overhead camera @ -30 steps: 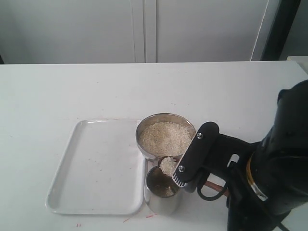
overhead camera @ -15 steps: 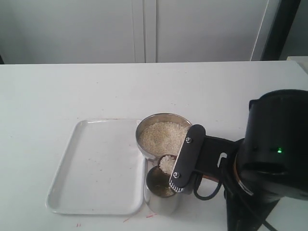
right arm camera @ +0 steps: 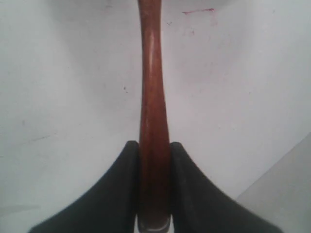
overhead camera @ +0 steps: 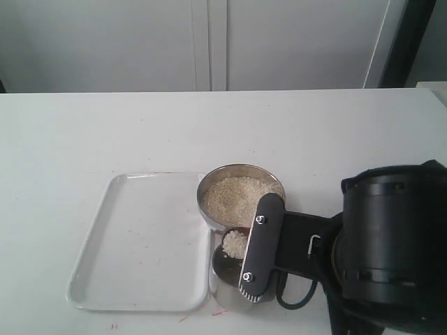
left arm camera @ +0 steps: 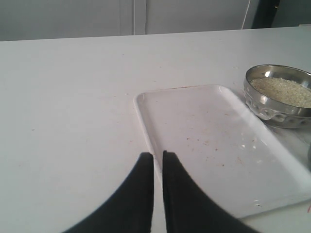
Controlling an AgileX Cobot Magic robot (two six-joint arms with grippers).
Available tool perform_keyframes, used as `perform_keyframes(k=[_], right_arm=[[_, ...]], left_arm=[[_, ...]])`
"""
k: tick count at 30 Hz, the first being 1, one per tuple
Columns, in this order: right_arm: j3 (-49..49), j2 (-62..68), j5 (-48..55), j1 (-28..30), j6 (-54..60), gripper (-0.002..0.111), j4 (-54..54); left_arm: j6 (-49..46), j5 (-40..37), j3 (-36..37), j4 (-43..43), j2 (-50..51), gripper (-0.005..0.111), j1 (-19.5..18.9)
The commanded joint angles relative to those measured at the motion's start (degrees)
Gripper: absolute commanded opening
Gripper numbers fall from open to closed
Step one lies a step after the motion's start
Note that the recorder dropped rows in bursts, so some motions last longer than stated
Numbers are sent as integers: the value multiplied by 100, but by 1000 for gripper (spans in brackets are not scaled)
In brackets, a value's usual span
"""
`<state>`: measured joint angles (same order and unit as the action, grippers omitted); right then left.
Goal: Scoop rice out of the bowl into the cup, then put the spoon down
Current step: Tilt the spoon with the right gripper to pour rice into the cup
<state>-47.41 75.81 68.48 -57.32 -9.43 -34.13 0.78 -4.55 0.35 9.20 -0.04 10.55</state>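
Note:
The steel bowl (overhead camera: 208,188) holds a heap of rice (overhead camera: 237,194) at the table's middle. In front of it stands the steel cup (overhead camera: 222,273), partly hidden behind my right gripper (overhead camera: 255,252). That gripper is shut on the reddish-brown spoon (right arm camera: 153,97), whose handle sits between its black fingers (right arm camera: 126,170). The spoon's head (overhead camera: 235,243) carries rice and hangs over the cup's mouth. My left gripper (left arm camera: 154,154) is slightly open and empty, well above the table at the tray's near corner. From there the bowl (left arm camera: 272,109) and its rice (left arm camera: 284,90) show at the far side.
A white tray (overhead camera: 140,241) lies left of the bowl and cup, touching or nearly touching them; its near rim (left arm camera: 146,126) runs just ahead of my left fingertips. The right arm's bulky black wrist (overhead camera: 387,244) fills the front right. Red marks dot the table's front edge (overhead camera: 199,315).
My right wrist has rolled and swung left, bringing the gripper further in front of the cup. The rice-laden spoon head has shifted left and down over the cup's mouth.

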Motion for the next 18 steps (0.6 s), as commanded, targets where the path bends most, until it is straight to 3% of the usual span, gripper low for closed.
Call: perform_keyframes(k=[1, 18], right_arm=[[87, -13, 149, -29, -148, 0, -399], [612, -39, -147, -318, -624, 0, -855]], left_arm=[[28, 17, -35, 58, 4, 14, 20], [28, 17, -35, 58, 4, 14, 20]])
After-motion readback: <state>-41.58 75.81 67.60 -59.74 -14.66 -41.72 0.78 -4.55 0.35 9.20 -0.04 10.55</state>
